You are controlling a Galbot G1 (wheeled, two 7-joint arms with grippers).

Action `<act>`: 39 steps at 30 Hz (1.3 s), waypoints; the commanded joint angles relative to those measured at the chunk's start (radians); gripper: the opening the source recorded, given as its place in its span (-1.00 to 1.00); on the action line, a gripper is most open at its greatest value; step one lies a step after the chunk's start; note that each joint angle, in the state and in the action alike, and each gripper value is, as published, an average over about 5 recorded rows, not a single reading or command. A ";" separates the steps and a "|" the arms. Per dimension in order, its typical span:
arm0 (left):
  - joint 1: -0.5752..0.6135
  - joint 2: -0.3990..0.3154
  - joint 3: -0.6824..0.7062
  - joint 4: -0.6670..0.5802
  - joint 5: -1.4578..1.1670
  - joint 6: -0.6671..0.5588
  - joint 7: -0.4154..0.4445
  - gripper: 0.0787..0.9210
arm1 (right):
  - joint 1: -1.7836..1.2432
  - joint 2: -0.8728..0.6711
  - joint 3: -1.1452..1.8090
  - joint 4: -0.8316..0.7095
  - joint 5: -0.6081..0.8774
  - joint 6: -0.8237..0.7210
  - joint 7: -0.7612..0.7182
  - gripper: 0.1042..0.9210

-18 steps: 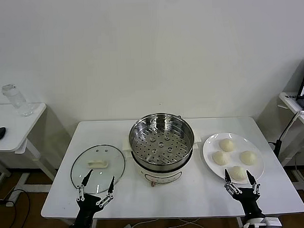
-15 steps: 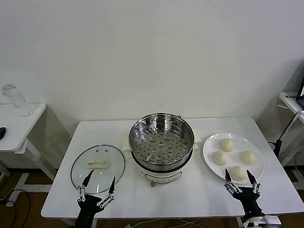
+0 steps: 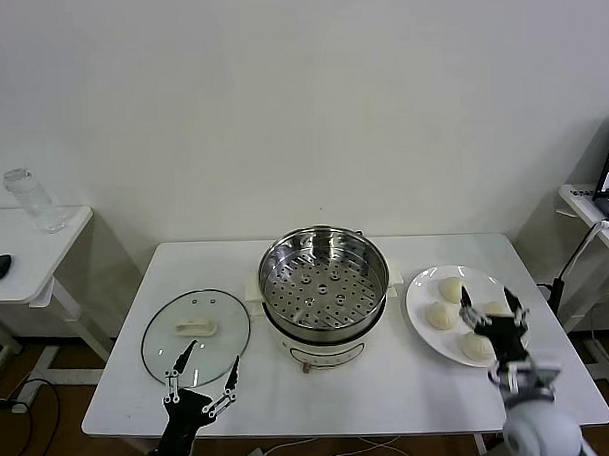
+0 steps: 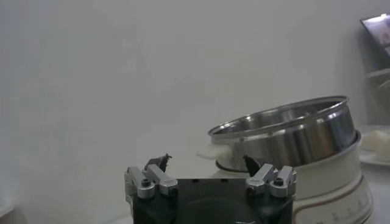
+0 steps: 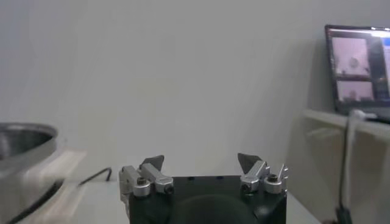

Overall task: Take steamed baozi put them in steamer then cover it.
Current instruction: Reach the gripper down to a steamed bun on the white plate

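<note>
Nearest you, the left hand is hanging at the near left edge of the table, fingers spread and holding nothing; it is idling just near of the cover. The cover is lying flat on the table, left of the steamer, with its white handle facing up. Judge it rigid, smooth and breakable: take it by the handle, not by the glass or metal rim.

On the right, the right hand is hovering over the white plate, fingers parted and empty, above the buns on the plate's right side. The steamed baozi are all sitting on that plate, right of the steamer and apart from it. Four are expected; the hand is covering part of the group, so count them when it clears.

Treat each bun as light, soft and easily dented, possibly tacky on the skin. Close on it across the widest part with only enough pressure to lift.

Farther in, the steamer is standing open at the table's centre, its perforated basket holding nothing.
</note>
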 commanded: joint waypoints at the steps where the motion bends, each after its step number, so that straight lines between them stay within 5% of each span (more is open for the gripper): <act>1: -0.006 -0.005 -0.002 0.015 0.016 -0.007 0.000 0.77 | 0.488 -0.190 -0.287 -0.295 0.152 -0.098 -0.149 0.76; 8: -0.005 -0.004 0.005 0.004 0.017 -0.006 -0.001 0.77 | 0.742 -0.290 -0.580 -0.507 0.063 -0.106 -0.608 0.76; 13: -0.001 -0.002 0.006 -0.001 0.019 -0.006 -0.002 0.77 | 0.943 -0.319 -0.766 -0.637 -0.137 -0.081 -0.935 0.76; 23: 0.006 -0.006 0.005 -0.003 0.030 -0.003 -0.008 0.77 | 1.168 -0.241 -0.953 -0.855 -0.593 -0.020 -1.331 0.76; 32: 0.008 -0.013 0.000 0.003 0.032 -0.006 -0.009 0.77 | 1.207 -0.123 -0.930 -1.019 -0.904 0.126 -1.473 0.76; 39: 0.006 -0.015 -0.003 0.012 0.033 -0.009 -0.010 0.77 | 1.193 -0.029 -0.924 -1.086 -0.958 0.191 -1.407 0.76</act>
